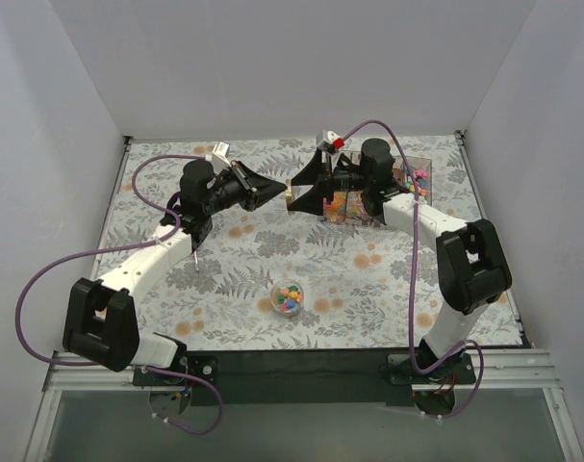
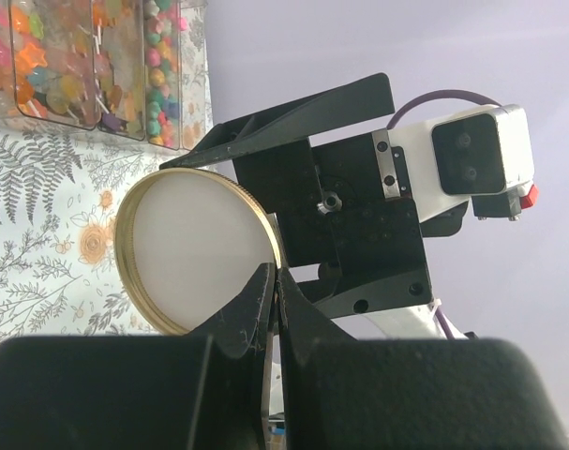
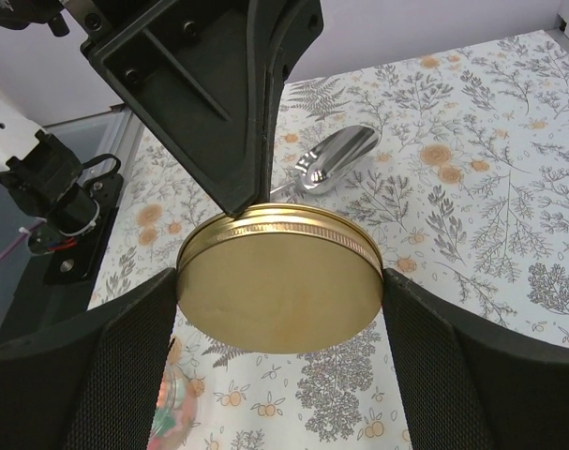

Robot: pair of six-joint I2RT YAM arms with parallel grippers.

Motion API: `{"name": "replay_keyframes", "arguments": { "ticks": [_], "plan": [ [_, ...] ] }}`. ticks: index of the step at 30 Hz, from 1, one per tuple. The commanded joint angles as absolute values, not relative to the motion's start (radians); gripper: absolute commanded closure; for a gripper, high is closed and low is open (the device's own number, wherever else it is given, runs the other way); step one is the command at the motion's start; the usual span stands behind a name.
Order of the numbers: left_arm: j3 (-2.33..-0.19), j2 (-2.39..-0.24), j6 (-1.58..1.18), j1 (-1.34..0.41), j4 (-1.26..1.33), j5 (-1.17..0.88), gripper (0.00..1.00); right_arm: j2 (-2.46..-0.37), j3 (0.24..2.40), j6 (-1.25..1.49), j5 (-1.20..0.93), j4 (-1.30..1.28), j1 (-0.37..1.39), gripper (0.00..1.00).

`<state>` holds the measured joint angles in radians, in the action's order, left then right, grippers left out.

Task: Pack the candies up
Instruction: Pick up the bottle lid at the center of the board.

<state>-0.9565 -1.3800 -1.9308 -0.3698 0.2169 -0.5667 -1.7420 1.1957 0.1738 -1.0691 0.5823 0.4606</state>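
Observation:
A gold metal lid hangs in the air at the back centre, between both grippers. My left gripper is shut on the lid's rim; the left wrist view shows its tips pinching the edge of the lid, whose white inside faces it. My right gripper spans the lid, with its two pads touching opposite sides. The candies lie in a small clear jar on the table in front. More candies fill a clear compartment box at the back right.
A shiny metal scoop lies on the fern-print cloth beyond the lid. The open jar shows blurred at the lower left of the right wrist view. The compartment box stands to the right of the lid. White walls enclose three sides.

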Motion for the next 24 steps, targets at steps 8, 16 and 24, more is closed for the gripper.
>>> {"name": "replay_keyframes", "arguments": {
  "ticks": [8, 16, 24],
  "plan": [
    [-0.956, -1.324, -1.904, -0.374, 0.195, -0.537, 0.94, -1.723, 1.155, 0.167, -1.072, 0.629, 0.465, 0.35],
    [-0.974, -1.302, -1.850, -0.374, 0.114, -0.493, 0.51, -1.709, 1.124, 0.176, -1.039, 0.624, 0.463, 0.36],
    [-1.045, -1.246, -1.542, -0.374, -0.152, -0.289, 0.30, -1.675, 1.037, 0.187, -1.019, 0.577, 0.457, 0.41]
  ]
}}
